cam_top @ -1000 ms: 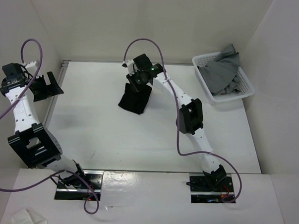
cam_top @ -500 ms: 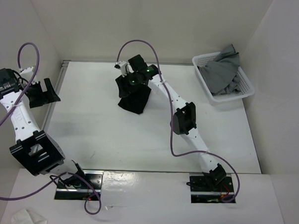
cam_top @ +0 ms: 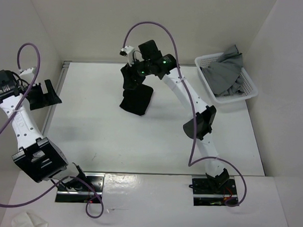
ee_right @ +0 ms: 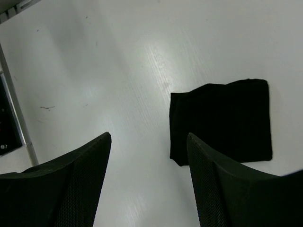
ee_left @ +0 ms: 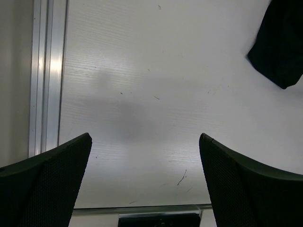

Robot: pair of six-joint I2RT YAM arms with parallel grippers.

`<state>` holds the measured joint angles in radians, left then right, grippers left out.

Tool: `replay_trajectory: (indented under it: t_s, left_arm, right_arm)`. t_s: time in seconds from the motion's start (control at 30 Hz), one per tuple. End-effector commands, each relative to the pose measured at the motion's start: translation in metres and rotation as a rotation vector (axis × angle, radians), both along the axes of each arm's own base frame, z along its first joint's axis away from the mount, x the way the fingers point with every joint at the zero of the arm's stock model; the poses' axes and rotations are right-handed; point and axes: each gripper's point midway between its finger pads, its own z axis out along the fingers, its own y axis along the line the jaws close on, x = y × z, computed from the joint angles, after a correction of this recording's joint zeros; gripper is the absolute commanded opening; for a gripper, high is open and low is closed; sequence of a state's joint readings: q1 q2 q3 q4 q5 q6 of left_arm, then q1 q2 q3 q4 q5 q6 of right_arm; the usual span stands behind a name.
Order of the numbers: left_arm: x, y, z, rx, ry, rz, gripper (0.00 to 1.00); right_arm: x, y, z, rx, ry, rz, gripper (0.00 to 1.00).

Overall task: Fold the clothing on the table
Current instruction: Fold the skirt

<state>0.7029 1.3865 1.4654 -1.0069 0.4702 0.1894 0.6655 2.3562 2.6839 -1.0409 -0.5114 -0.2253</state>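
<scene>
The black clothing lies on the white table as a small folded rectangle, left of centre toward the back. My right gripper hovers well above its far edge, open and holding nothing. In the right wrist view, the clothing lies flat beyond the right finger, apart from the right gripper. My left gripper hangs wide open over the table's left edge. In the left wrist view, only a corner of the clothing shows at top right, far from the left gripper.
A white basket with grey garments stands at the back right corner. A metal rail runs along the table's left edge, under my left gripper. White walls enclose the left, back and right sides.
My right gripper has opened, let go of the black clothing and lifted up and back from it. The left arm has drawn slightly to the left.
</scene>
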Motion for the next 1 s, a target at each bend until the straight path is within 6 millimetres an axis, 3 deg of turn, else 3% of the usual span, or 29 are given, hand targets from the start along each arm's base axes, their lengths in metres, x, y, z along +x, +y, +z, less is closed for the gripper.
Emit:
replay_trajectory:
  t_s: [0.0, 0.03, 0.1, 0.13, 0.2, 0.23, 0.4, 0.63, 0.97]
  left_arm:
    - [-0.006, -0.006, 0.011, 0.023, -0.033, -0.031, 1.00]
    - [-0.006, -0.006, 0.011, 0.030, -0.034, -0.038, 1.00]
    - [-0.009, -0.006, 0.010, 0.035, -0.028, -0.033, 1.00]
    - [-0.010, -0.007, 0.012, 0.041, -0.034, -0.033, 1.00]
    - [-0.011, -0.006, 0.008, 0.040, -0.020, -0.027, 1.00]
    - [-0.013, -0.007, 0.011, 0.047, -0.028, -0.027, 1.00]
    - [-0.021, 0.001, 0.016, 0.121, -0.023, -0.011, 1.00]
    - [-0.028, 0.005, 0.019, 0.154, -0.018, -0.005, 1.00]
    - [-0.027, 0.009, 0.014, 0.127, -0.011, 0.004, 1.00]
  right_arm:
    - [0.011, -0.024, 0.010, -0.070, -0.073, -0.094, 0.70]
    - [0.017, -0.029, 0.005, -0.098, -0.082, -0.124, 0.70]
    - [0.023, -0.030, -0.018, -0.144, -0.059, -0.143, 0.70]
    - [0.030, -0.030, -0.040, -0.178, -0.036, -0.165, 0.70]
    - [0.038, -0.028, -0.058, -0.201, -0.030, -0.177, 0.70]
    - [0.039, -0.023, -0.083, -0.238, 0.001, -0.184, 0.70]
    - [0.051, -0.004, -0.100, -0.250, -0.048, -0.209, 0.70]
    - [0.056, 0.002, -0.125, -0.277, -0.035, -0.231, 0.70]
    - [0.054, 0.014, -0.112, -0.243, -0.067, -0.231, 0.70]
